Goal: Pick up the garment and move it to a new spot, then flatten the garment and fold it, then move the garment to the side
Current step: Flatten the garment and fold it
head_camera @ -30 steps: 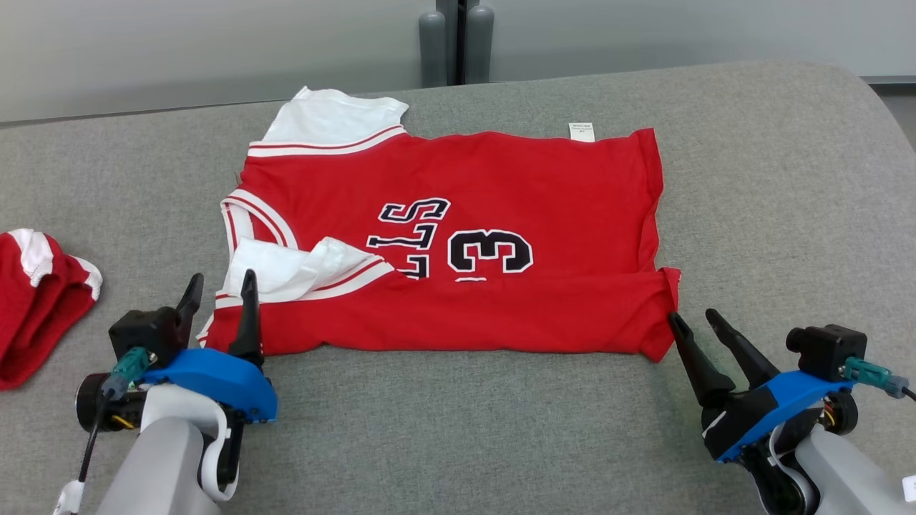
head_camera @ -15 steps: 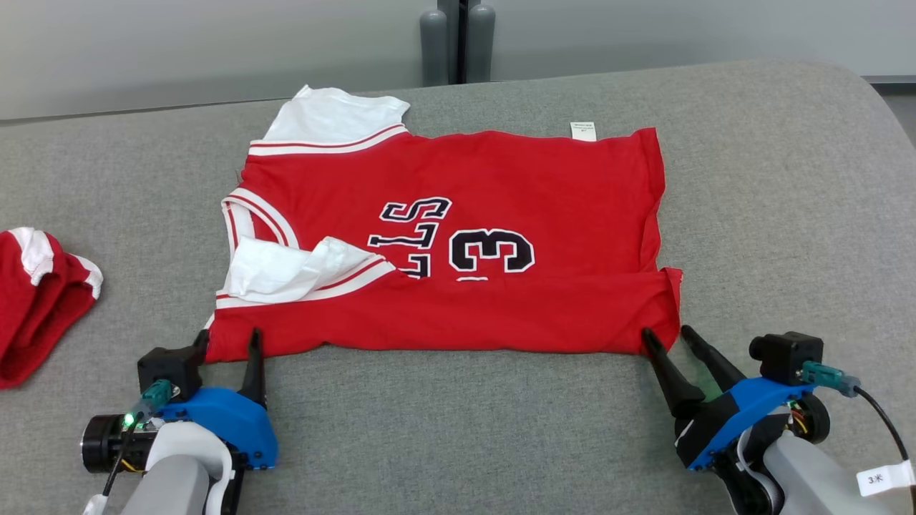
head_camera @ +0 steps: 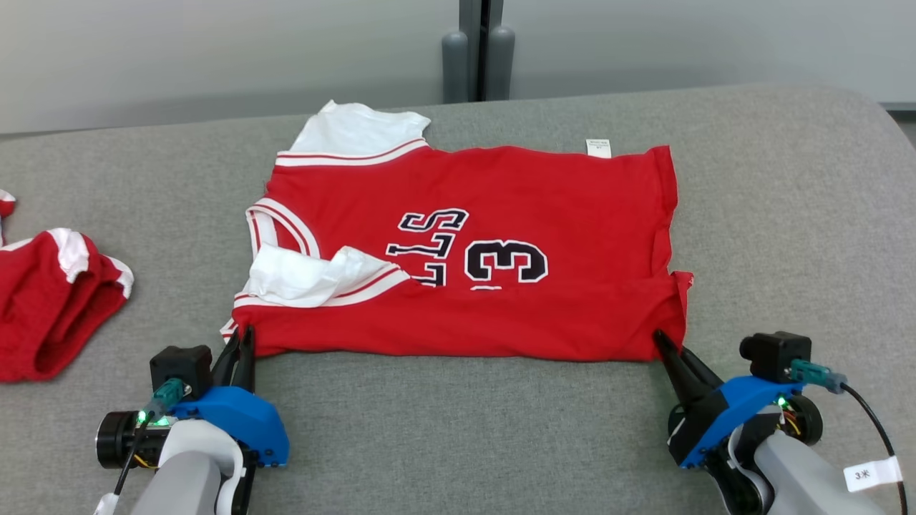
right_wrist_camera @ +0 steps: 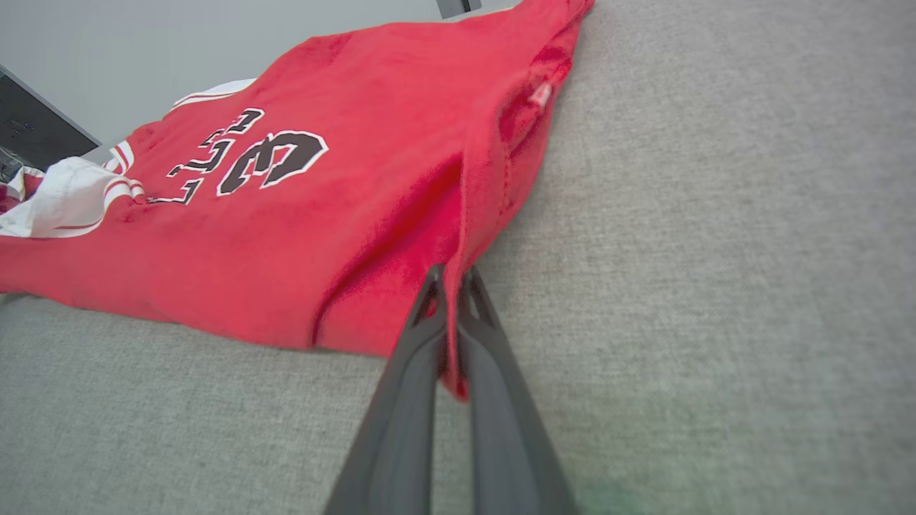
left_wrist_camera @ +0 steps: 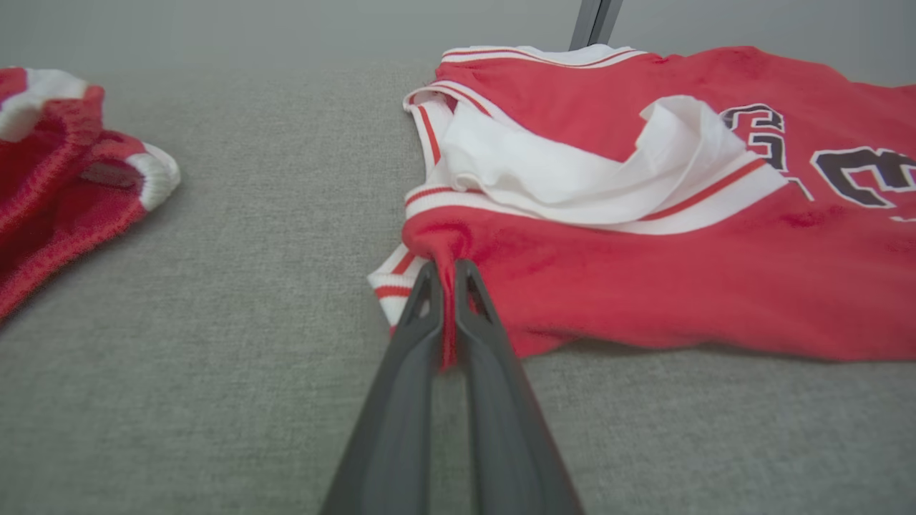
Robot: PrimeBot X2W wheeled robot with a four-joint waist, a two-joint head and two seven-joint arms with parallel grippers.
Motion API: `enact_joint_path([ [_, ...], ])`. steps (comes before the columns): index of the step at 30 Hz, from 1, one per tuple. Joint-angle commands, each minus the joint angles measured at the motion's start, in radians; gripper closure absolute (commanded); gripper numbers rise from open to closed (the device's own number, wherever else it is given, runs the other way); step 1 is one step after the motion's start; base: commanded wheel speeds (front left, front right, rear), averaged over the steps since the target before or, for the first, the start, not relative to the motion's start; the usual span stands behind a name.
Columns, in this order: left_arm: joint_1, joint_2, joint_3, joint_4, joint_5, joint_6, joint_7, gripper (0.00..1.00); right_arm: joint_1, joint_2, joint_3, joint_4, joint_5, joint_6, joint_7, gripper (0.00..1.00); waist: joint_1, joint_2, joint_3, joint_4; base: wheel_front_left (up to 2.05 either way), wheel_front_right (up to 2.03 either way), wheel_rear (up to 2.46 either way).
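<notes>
The garment (head_camera: 501, 214) is a red jersey with white trim and a black "3", lying partly folded on the grey surface, its near strip doubled over. My left gripper (head_camera: 240, 336) is shut on the garment's near left corner; the left wrist view has red cloth pinched between the fingers (left_wrist_camera: 422, 307) of that gripper (left_wrist_camera: 445, 268), part of the garment (left_wrist_camera: 644, 272). My right gripper (head_camera: 662, 340) is shut on the near right corner. In the right wrist view a red edge of the garment (right_wrist_camera: 322, 236) runs between the closed tips of the right gripper (right_wrist_camera: 451, 275).
A second red and white bundle of cloth (head_camera: 50, 307) lies at the far left, also in the left wrist view as red cloth (left_wrist_camera: 64, 172). Grey padded surface (head_camera: 458, 429) stretches bare in front of the garment. Two grey posts (head_camera: 478, 61) stand behind the far edge.
Both grippers went from open to shut, closing on the garment's near corners. The head camera shifted, so the whole scene sits slightly lower and to the right.
</notes>
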Motion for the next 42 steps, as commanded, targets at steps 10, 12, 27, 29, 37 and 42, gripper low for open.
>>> enact_joint_path([
  [10,0.143,0.005,0.022,-0.125,-0.019,0.041,-0.056,1.0,0.152,-0.076,-0.033,-0.127,0.007,0.0,-0.015,1.0,-0.0001,0.0001,-0.085,0.026,0.0,0.0,0.0],
  [12,0.192,0.001,0.025,-0.168,-0.023,0.061,-0.06,1.0,0.198,-0.089,-0.047,-0.164,0.001,0.0,-0.015,1.0,-0.0001,0.0001,-0.097,0.032,0.0,0.0,0.0],
  [27,0.493,-0.013,0.034,-0.499,-0.047,0.187,-0.013,0.07,0.488,-0.109,-0.213,-0.399,-0.08,0.0,0.068,0.6,-0.0001,0.0001,-0.107,0.07,0.0,0.0,0.0],
  [29,0.486,-0.014,0.036,-0.499,-0.046,0.181,-0.026,0.0,0.498,-0.084,-0.235,-0.41,-0.101,0.0,0.071,0.0,-0.0001,0.0001,-0.11,0.069,0.0,0.0,0.0],
  [37,0.432,-0.019,0.051,-0.548,0.007,0.196,-0.07,0.0,0.454,-0.032,-0.319,-0.489,-0.198,0.0,0.039,0.0,-0.0001,0.0001,-0.124,0.055,0.0,0.0,0.0],
  [42,0.386,-0.016,0.083,-0.571,0.049,0.188,-0.076,0.0,0.423,-0.004,-0.365,-0.533,-0.267,0.0,0.007,0.0,-0.0001,0.0001,-0.127,0.046,0.0,0.0,0.0],
])
